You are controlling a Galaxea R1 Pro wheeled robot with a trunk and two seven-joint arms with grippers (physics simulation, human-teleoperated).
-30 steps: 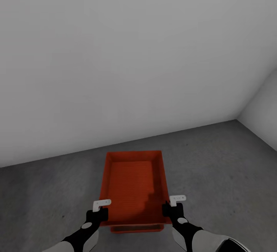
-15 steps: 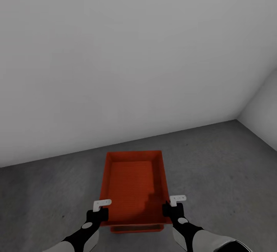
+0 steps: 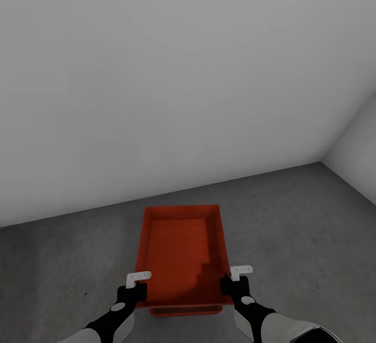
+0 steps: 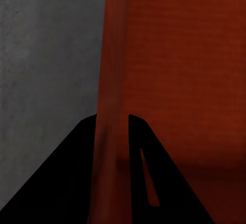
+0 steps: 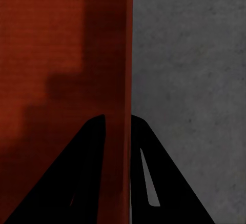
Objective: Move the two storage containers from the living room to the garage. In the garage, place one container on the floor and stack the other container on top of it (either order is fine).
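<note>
Your left hand [image 3: 131,286] is clamped on the left wall of the orange-red container [image 3: 180,251], close to the near corner; the left wrist view shows that wall [image 4: 110,131] pinched between the two dark fingers [image 4: 66,183]. No writing or label can be read anywhere on the container; the white tabs on your wrists carry only faint dots, too small to make out. The container sits over the grey concrete floor [image 3: 292,217], near the pale wall [image 3: 183,71] behind it. Under its near edge a second orange-red rim [image 3: 183,311] peeks out, mostly hidden, so you cannot tell what it belongs to. Your right hand [image 3: 233,284] grips the container's right wall near the near corner, its fingers [image 5: 169,183] closed on either side of that wall [image 5: 120,131].
</note>
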